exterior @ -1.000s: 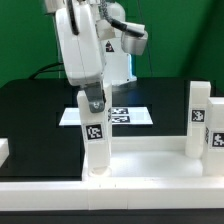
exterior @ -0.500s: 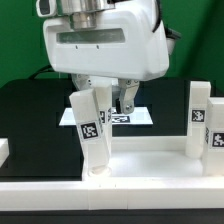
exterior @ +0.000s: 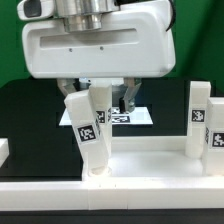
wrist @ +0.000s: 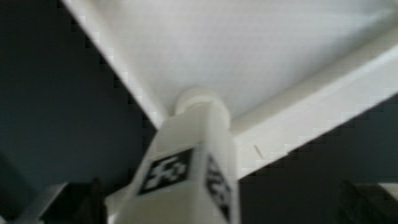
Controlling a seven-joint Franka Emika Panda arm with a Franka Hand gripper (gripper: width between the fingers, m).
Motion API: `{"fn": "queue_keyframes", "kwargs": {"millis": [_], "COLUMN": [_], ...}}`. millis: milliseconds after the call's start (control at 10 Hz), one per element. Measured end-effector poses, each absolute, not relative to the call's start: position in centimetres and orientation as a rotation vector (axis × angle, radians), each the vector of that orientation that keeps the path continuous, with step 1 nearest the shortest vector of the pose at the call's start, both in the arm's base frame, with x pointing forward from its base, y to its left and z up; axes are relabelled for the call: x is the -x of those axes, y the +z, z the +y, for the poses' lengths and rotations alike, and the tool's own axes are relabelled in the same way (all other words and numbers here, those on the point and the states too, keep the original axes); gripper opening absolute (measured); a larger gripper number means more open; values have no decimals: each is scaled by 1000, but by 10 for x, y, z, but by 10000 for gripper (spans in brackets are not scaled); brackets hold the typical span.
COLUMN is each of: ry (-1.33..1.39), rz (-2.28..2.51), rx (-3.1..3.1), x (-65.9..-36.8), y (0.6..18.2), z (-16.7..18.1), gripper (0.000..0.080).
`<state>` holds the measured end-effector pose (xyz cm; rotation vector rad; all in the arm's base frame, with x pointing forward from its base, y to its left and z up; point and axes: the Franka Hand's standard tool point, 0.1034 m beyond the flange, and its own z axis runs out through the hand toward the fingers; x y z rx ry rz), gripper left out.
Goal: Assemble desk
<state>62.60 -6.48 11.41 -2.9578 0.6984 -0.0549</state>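
Note:
The white desk slab [exterior: 150, 160] lies flat across the front of the black table. A square white leg [exterior: 85, 130] with a black-and-white tag stands with its foot in the slab's near socket, its top leaning towards the exterior view's left. My gripper [exterior: 115, 102] hangs at the leg's top. Its two fingers are apart, with the leg's top between them. In the wrist view the leg [wrist: 187, 170] fills the middle, running down to the slab [wrist: 267, 50]. A second leg [exterior: 199, 115] stands upright at the slab's right end.
The marker board [exterior: 138, 117] lies on the black table behind the gripper. A small white part [exterior: 3, 150] shows at the left edge. A white bar [exterior: 110, 205] runs along the front. My arm's wide white body [exterior: 100, 40] fills the upper frame.
The gripper has turned about its axis. It held the upright leg before; now its fingers are off it and the leg leans to the left.

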Motion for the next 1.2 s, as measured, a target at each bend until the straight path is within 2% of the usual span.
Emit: {"fn": "queue_keyframes", "kwargs": {"millis": [300,500,800,900,1000,1200], "ry": [-61,-54,-47,-43,-35,-25], "rz": [580,554,590,653,772,962], "rx": [2984,2976,2967,2953,2922,2865], "x": [-627,-637,-637,-637,-637,-637], "y": [116,128,125,125,125,125], "z": [-71,-69,-66,-65,-65,-65], "gripper": [648,648,639,481,288,289]}}
